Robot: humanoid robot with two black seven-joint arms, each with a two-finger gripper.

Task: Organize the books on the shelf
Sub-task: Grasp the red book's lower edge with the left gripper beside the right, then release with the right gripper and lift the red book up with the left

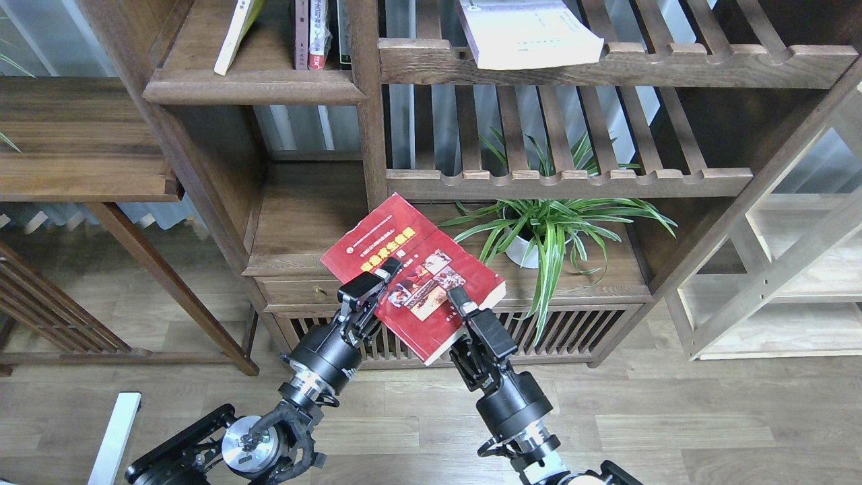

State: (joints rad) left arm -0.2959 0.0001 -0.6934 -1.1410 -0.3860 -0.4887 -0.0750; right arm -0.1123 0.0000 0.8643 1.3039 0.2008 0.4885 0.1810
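Note:
The red book [404, 259], with photos and a yellow title, is held cover-up by my left gripper in front of the low cabinet. My left gripper [374, 281] is shut on its near left edge. My right gripper [460, 304] is open at its near right edge. The yellow-green book [232, 37] leans on the solid dark-brown shelf [252, 86] at the upper left, beside several upright books [316, 34]. The white book [532, 34] lies flat on the upper slatted rack, overhanging its front rail.
A potted spider plant [549, 232] stands on the low cabinet top [303, 215], right of the red book. A slatted rack [566, 180] hangs just above it. A vertical post [367, 108] divides the bookcase. A side table [81, 141] stands at left.

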